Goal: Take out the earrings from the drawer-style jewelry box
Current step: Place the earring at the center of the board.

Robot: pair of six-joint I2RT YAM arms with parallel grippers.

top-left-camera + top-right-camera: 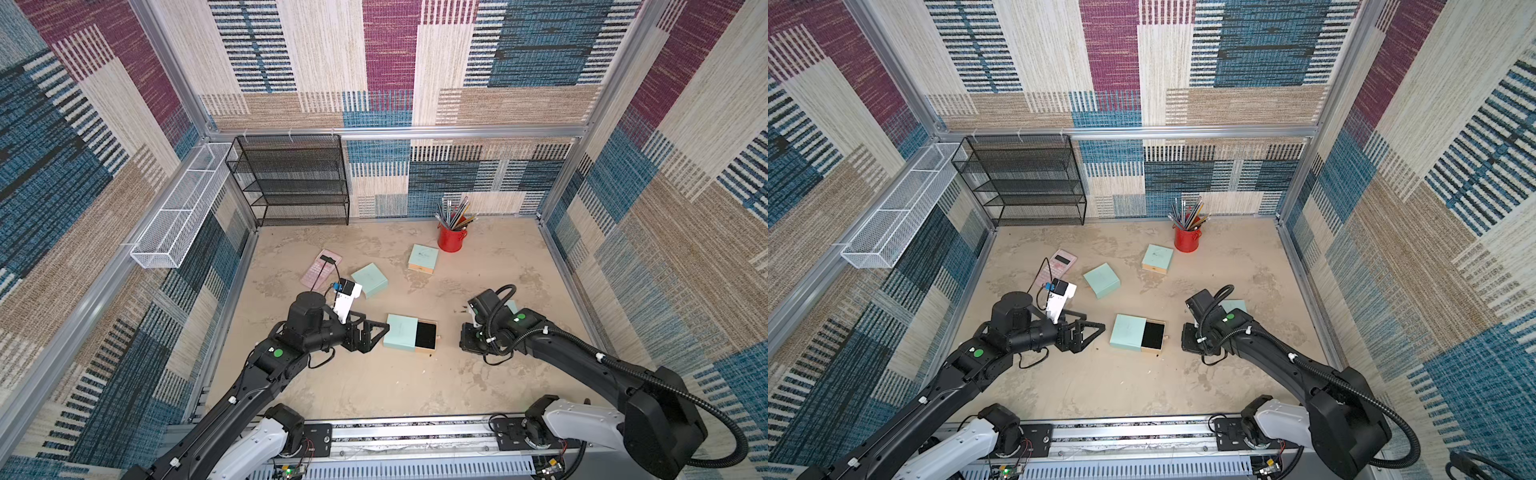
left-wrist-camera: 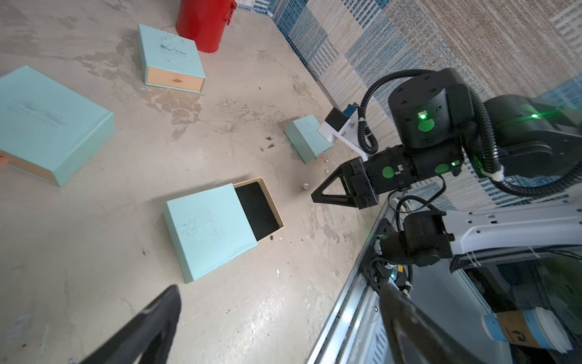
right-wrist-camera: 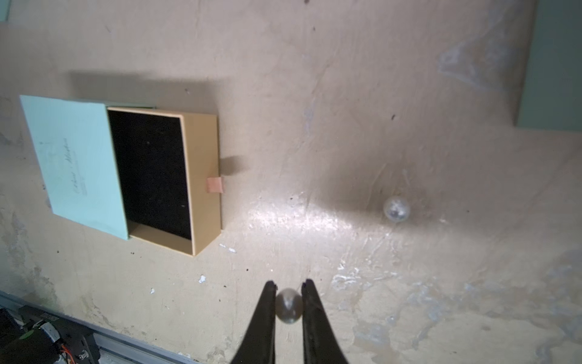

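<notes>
The mint-green drawer-style jewelry box [image 1: 400, 332] [image 1: 1127, 332] lies mid-table with its tan drawer [image 3: 201, 176] pulled out, showing black lining [image 2: 256, 208]. My right gripper [image 3: 289, 283] points down at the table right of the box and is shut on one round pearly earring [image 3: 289, 305]. A second pearly earring [image 3: 396, 209] [image 2: 305, 186] lies loose on the table nearby. My left gripper [image 1: 376, 337] [image 2: 280, 296] hovers just left of the box, open and holding nothing.
Two more mint boxes [image 1: 370, 279] [image 1: 423, 257] lie farther back, and a small one [image 2: 307, 137] sits behind my right arm. A pink calculator [image 1: 320, 270], a red pencil cup [image 1: 451, 237], a black mesh shelf [image 1: 291, 183] and a white wire basket [image 1: 178, 208] stand at the back and left.
</notes>
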